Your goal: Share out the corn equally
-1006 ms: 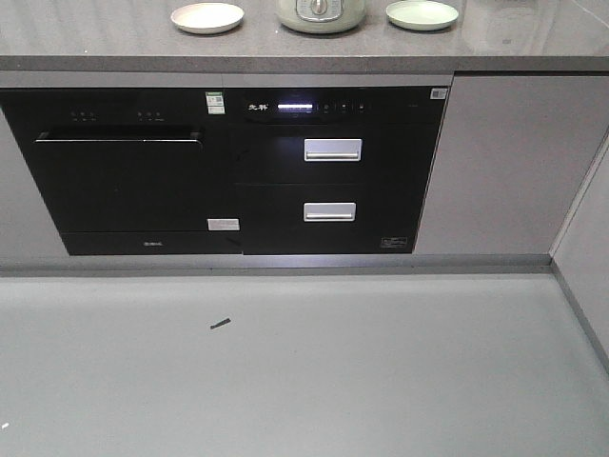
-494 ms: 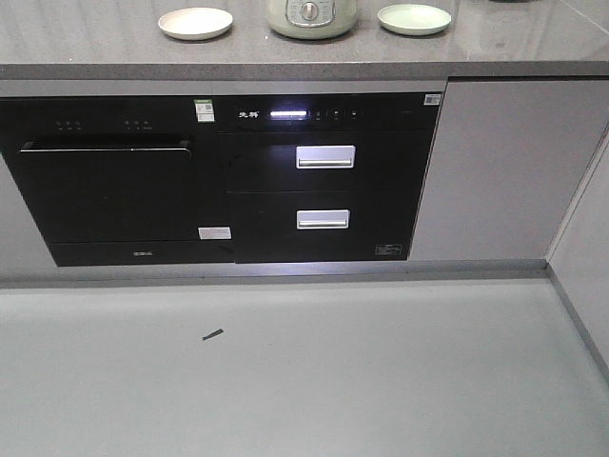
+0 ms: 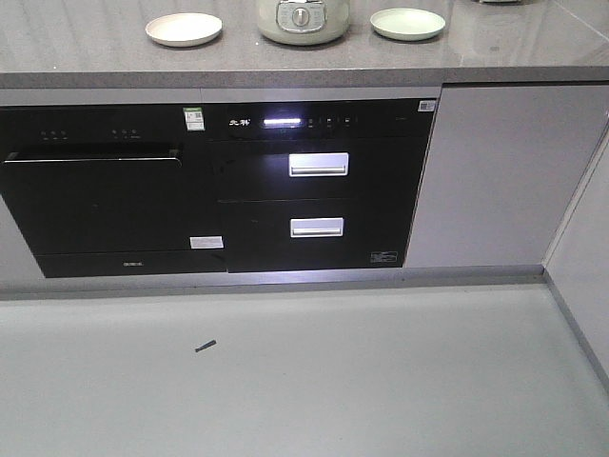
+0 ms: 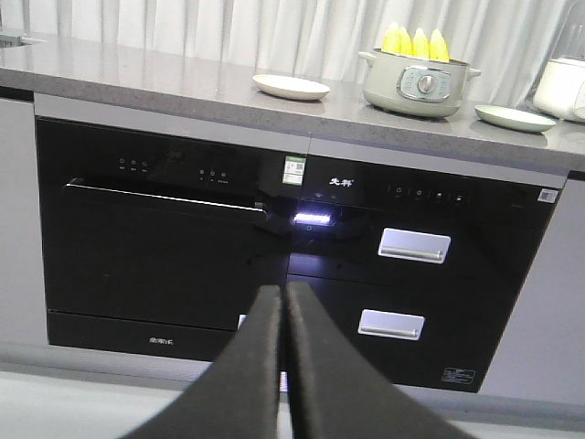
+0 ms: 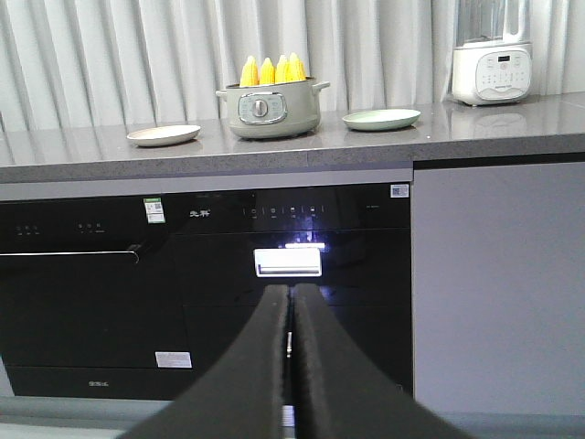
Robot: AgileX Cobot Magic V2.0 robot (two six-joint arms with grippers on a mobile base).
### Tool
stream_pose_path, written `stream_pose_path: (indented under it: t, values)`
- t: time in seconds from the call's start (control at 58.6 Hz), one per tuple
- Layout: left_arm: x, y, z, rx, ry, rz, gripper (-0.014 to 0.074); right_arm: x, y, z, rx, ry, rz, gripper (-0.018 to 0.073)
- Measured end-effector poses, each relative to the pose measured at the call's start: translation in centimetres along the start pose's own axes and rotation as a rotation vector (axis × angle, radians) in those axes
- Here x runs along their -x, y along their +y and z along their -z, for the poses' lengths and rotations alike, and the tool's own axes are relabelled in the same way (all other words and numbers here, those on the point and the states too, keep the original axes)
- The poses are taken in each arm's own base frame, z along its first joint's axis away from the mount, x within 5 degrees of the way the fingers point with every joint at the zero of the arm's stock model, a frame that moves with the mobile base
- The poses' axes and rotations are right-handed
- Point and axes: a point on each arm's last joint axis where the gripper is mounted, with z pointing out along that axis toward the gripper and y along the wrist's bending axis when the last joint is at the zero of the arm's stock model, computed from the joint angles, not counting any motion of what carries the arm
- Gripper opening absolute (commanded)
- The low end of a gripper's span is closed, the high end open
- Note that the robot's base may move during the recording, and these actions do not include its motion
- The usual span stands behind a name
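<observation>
Right wrist view: the corn [image 5: 272, 70], four cobs, stands upright in a pale green pot [image 5: 271, 110] on the counter [image 5: 475, 137], between a cream plate [image 5: 163, 135] and a green plate [image 5: 381, 119]. My right gripper [image 5: 291, 293] and left gripper [image 4: 281, 293] are both clenched empty, fingers pressed together, facing black appliances [image 5: 302, 229].

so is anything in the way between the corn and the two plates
Only the pot wall: the corn stands upright inside it. Nothing visible lies on the counter between pot and cream plate or green plate.
</observation>
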Motion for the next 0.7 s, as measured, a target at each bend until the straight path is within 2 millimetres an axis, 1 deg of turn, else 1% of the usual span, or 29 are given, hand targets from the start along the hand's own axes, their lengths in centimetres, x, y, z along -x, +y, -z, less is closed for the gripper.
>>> stream_pose_path:
  t: [0.699]
  values:
    - [0.00, 0.00, 0.00, 0.000, 0.000, 0.000, -0.0007, 0.00, 0.00, 0.00, 0.000, 0.000, 0.000, -0.0006]
